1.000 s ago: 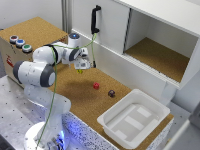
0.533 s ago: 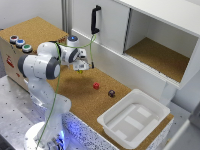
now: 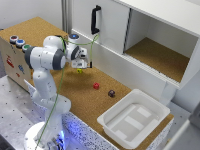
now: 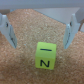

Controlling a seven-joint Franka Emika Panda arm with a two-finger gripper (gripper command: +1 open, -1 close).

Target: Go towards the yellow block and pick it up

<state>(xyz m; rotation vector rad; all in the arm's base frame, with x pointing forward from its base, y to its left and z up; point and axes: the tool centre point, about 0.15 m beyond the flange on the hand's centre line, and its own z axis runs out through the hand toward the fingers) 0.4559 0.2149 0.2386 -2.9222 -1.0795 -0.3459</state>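
Hovering over the yellow block (image 4: pixel 45 55), the gripper (image 4: pixel 40 30) hangs wide with nothing held. That block sits on the cork table (image 3: pixel 75 95), between the fingers (image 4: pixel 8 30). Approach looks done; lowering, closing and lifting remain.

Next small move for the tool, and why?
Probably descend straight onto the yellow block. In the wrist view the tool is open, fingers either side of the block but apparently above it, so lower first, then close.
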